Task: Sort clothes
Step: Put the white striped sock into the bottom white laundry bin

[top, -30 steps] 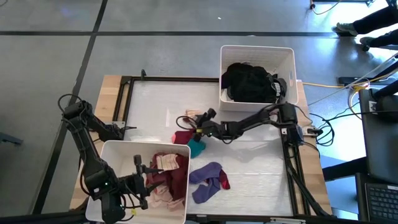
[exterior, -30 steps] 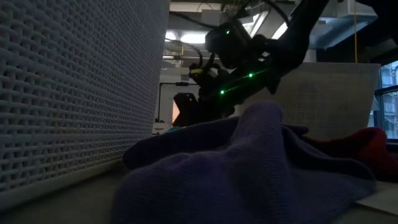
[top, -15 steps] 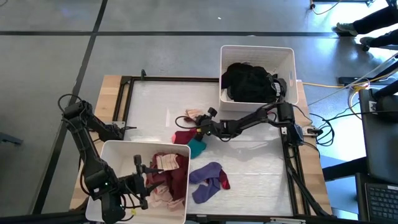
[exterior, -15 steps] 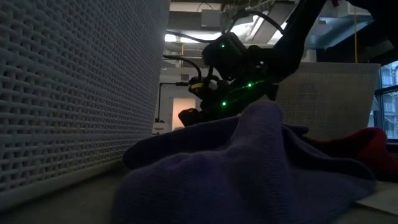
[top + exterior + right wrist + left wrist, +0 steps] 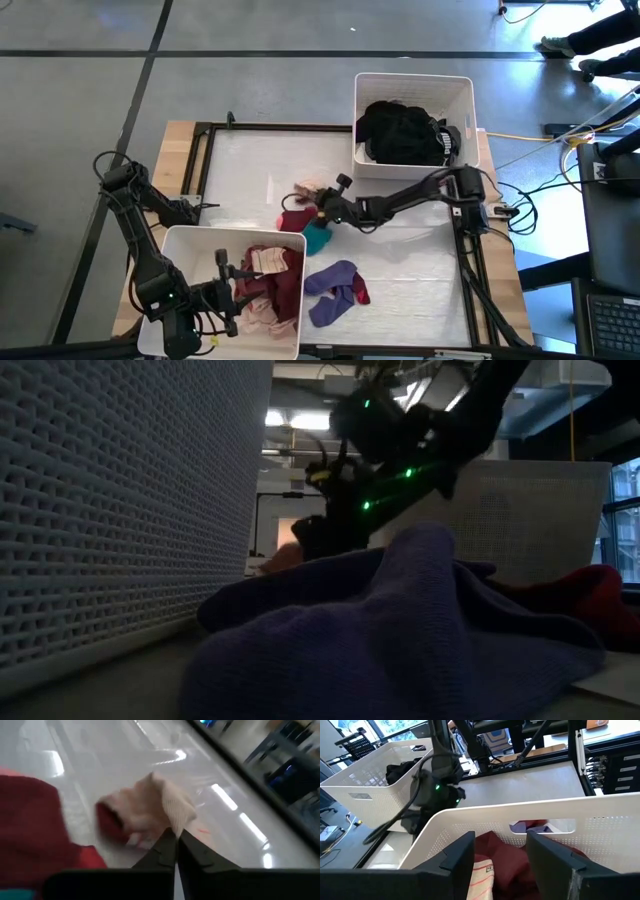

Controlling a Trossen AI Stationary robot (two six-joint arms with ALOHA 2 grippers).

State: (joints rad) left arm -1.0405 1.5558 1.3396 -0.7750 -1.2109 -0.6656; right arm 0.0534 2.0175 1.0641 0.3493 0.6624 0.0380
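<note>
the right hand (image 5: 322, 199), fingers pressed together on the pale pink garment (image 5: 306, 190), needed a straight lift clear of the red cloth (image 5: 295, 220) before carrying; left hand (image 5: 500, 851) hung spread over the near bin (image 5: 180, 240).

Counter (image 5: 250, 160): carried two bins, loose garments and both arms.
Far bin (image 5: 412, 88): stood at the far right corner, a heap of clothes (image 5: 400, 132) in it.
Near bin (image 5: 190, 243): stood at the near left, crumpled garments (image 5: 268, 280) in it.
Loose sock (image 5: 303, 188): lay mid-counter, pinched at the right end effector (image 5: 322, 199).
Garment pile (image 5: 300, 222): lay just right of the near bin.
Sock pair (image 5: 335, 290): lay nearer still, right of the near bin.
Left end effector (image 5: 500, 855): hung over the near bin.
</note>
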